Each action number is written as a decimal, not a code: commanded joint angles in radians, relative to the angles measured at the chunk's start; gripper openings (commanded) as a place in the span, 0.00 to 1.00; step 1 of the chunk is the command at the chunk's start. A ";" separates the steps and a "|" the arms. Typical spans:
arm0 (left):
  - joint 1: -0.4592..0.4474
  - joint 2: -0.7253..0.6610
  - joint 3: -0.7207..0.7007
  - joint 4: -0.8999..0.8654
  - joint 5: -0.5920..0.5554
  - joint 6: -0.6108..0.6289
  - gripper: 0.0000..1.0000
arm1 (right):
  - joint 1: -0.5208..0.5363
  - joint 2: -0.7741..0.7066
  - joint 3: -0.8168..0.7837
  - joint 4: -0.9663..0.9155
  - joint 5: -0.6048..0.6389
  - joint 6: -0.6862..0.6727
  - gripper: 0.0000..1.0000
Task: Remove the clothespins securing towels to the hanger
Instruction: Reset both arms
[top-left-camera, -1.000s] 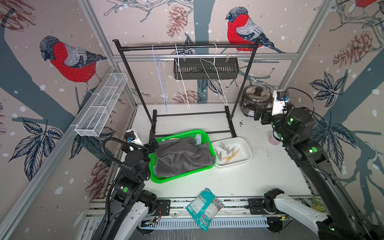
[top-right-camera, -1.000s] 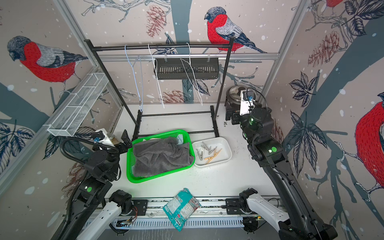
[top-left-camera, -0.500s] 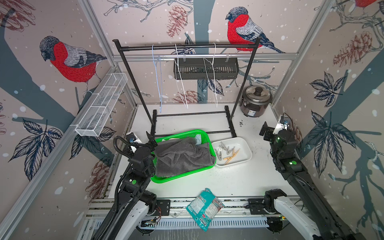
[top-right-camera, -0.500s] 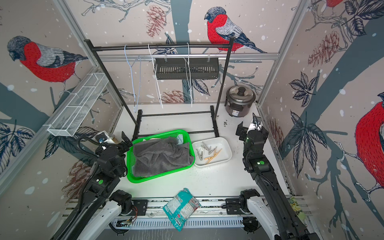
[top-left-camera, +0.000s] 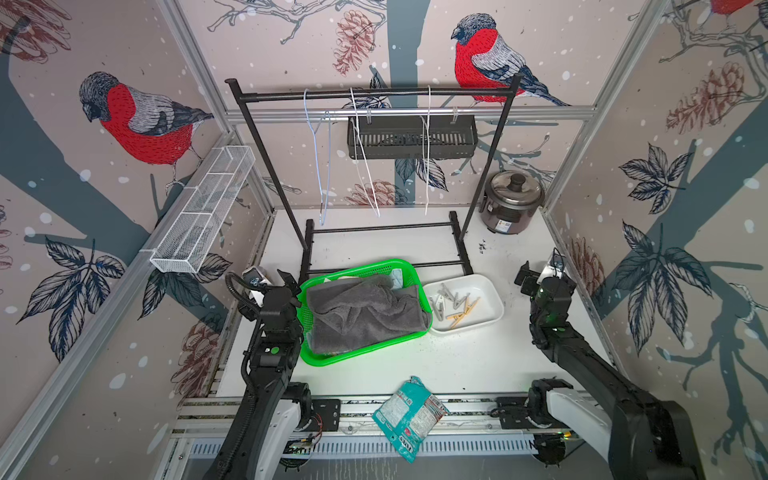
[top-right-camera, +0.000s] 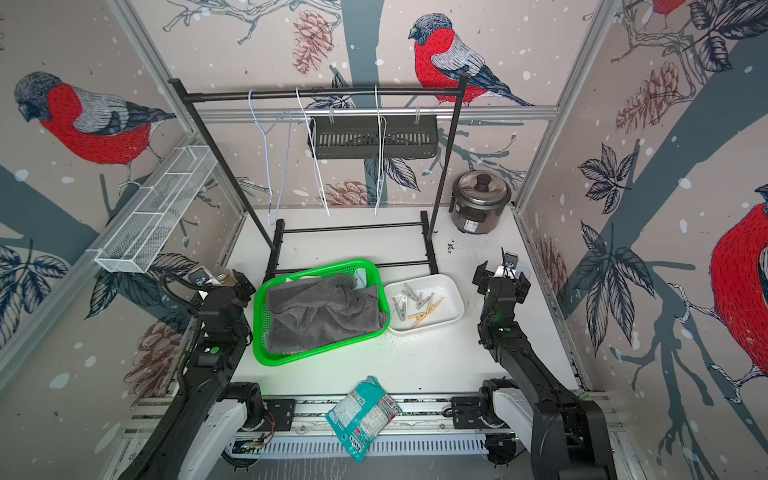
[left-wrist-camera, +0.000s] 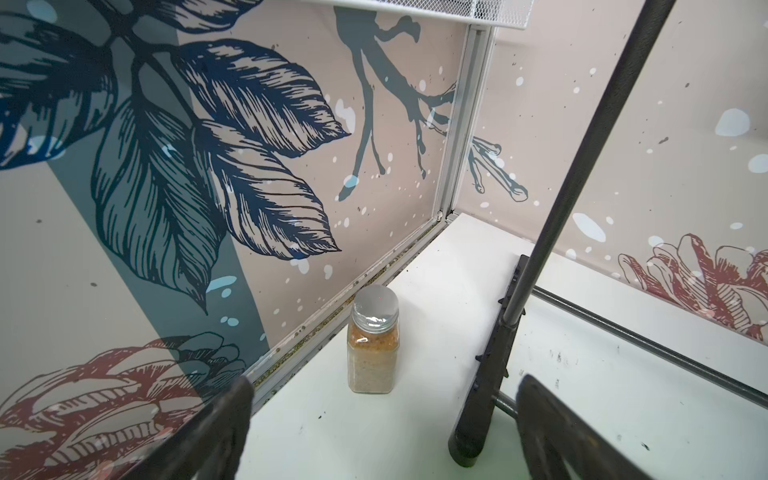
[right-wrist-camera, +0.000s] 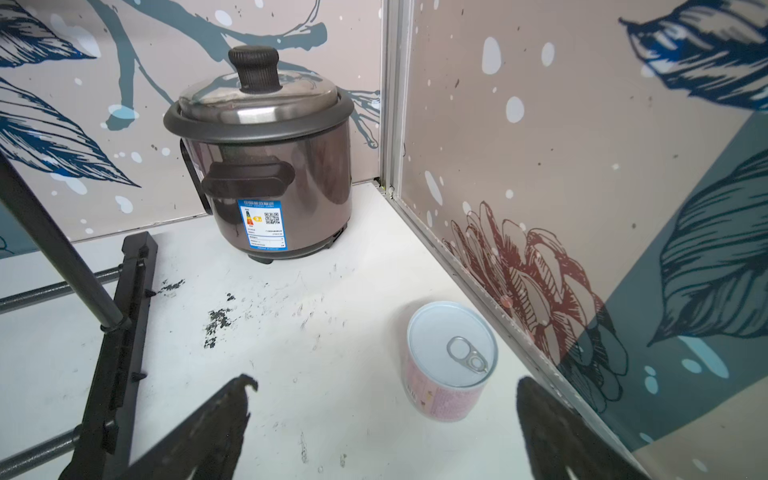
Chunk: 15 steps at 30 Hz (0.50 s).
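Clothespins (top-left-camera: 455, 305) in tray (top-left-camera: 488, 297), right end effector (top-left-camera: 540, 275) apart

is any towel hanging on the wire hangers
No, all three hangers hang bare and the grey towel lies in the green basket.

You get bright, even, diffuse light in both top views. The white counter (top-left-camera: 457, 365) shows dark specks near the rice cooker, with a soft shadow along the 6 o'clock edge of the green basket (top-left-camera: 306, 320). Wide-angle distortion splays the frame posts (top-left-camera: 195, 70) toward 10 and 2 o'clock. In the wrist views the left claw (left-wrist-camera: 384, 415) and right claw (right-wrist-camera: 386, 399) show as dark, blurred silhouettes, while the spice jar (left-wrist-camera: 372, 345) stays sharp. The rice cooker (right-wrist-camera: 266, 178) lid carries mirror glare, and the top of the can (right-wrist-camera: 451, 357) glows pale.
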 joint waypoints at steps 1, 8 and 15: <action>0.040 0.007 -0.024 0.110 0.088 0.012 0.97 | -0.012 0.050 -0.047 0.261 -0.052 -0.027 0.99; 0.054 0.089 -0.039 0.183 0.150 0.011 0.97 | -0.032 0.194 -0.072 0.500 -0.181 -0.090 0.99; 0.054 0.147 -0.043 0.223 0.229 -0.004 0.97 | -0.091 0.319 0.003 0.546 -0.242 -0.098 0.99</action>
